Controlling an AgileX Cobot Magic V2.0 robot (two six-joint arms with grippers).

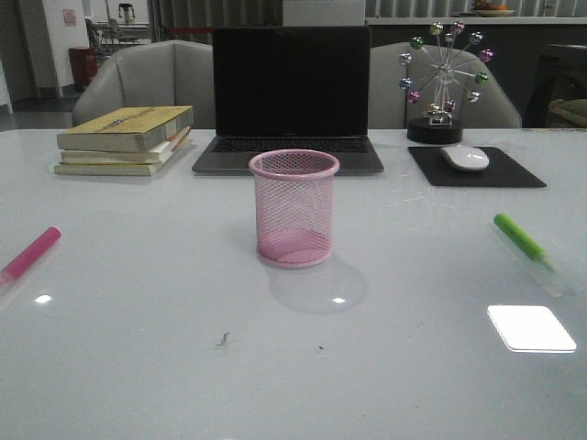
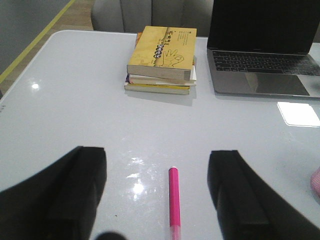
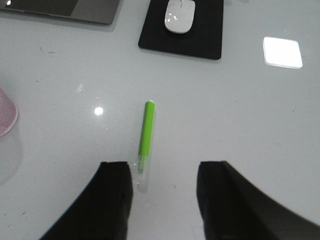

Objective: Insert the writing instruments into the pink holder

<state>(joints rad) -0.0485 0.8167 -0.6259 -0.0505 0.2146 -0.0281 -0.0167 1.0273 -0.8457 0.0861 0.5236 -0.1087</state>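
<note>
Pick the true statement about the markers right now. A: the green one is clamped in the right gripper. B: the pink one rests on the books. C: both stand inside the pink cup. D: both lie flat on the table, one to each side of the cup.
D: the pink marker lies left of the empty pink cup and the green marker right of it, both flat on the table.

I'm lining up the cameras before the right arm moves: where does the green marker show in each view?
Front view: green marker lies flat at the right side of the table, right of the pink holder.
Left wrist view: not in it.
Right wrist view: green marker lies at centre, ahead of the open right hand.
Shared landmark: the white mouse on its black pad.
</note>
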